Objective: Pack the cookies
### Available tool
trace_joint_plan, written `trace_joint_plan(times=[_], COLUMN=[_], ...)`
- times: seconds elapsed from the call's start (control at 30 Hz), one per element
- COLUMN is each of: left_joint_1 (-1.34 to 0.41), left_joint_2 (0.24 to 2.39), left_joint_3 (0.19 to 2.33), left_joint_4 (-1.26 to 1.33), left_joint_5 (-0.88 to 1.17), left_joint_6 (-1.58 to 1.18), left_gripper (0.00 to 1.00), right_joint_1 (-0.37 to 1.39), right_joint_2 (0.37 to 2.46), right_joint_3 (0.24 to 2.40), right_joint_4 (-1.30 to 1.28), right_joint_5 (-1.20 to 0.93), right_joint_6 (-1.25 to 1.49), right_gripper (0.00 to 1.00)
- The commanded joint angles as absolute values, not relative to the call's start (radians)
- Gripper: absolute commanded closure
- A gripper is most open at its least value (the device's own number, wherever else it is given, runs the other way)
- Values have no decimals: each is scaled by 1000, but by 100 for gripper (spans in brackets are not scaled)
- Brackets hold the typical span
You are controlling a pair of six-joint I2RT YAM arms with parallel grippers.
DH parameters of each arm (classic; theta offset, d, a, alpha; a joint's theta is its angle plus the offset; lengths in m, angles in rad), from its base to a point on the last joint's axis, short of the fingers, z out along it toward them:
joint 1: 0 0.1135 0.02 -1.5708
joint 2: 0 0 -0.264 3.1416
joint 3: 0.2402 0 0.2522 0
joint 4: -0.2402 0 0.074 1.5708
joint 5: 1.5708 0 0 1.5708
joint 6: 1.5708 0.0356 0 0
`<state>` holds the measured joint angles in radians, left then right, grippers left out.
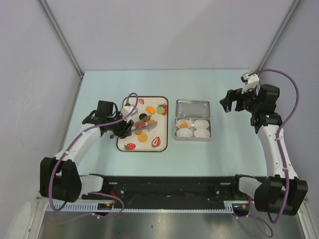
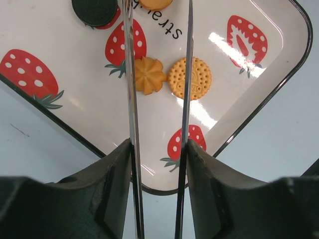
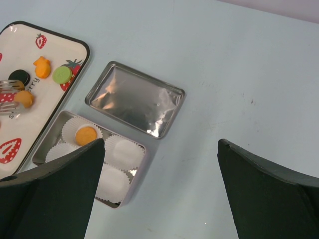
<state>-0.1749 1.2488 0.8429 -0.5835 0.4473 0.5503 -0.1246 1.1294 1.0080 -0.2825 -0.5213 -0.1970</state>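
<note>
Left gripper (image 2: 159,149) clamps a pair of thin metal tongs (image 2: 130,99) between its dark fingers, the two blades reaching out over a white rectangular tray printed with red strawberries (image 2: 79,99). Seen from the left wrist, a flower-shaped orange cookie (image 2: 149,75) lies on the tray between the blades, just beside the left one, while a round dotted orange cookie (image 2: 199,79) sits partly under the right blade. A black round cookie (image 2: 97,11) rests outside the left blade, farther out. Another orange cookie (image 2: 155,4) shows between the blades at the frame's top edge; whether the tong tips pinch it cannot be told. To the tray's right on the pale blue table (image 1: 224,149), an open rectangular silver tin (image 1: 193,129) holds four white paper cups (image 1: 202,133), one carrying a smooth orange cookie (image 1: 184,125). The shiny tin lid (image 1: 192,108) lies just behind the tin. Right gripper (image 1: 232,105) hangs well apart from the tin, its jaws spread wide and holding nothing.
</note>
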Motion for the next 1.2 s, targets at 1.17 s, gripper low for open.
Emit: trace_joint_plan(times=[1.17], left_joint_1=[-207], left_joint_2=[1187], left_joint_3=[822], left_joint_4=[-509], left_joint_5=[480], left_joint_6=[543], left_gripper=[65], right_joint_1=[-138], right_joint_2=[1120], right_joint_3=[1008], right_joint_4=[-276], right_joint_5=[-538], right_joint_6=[-210], right_gripper=[0])
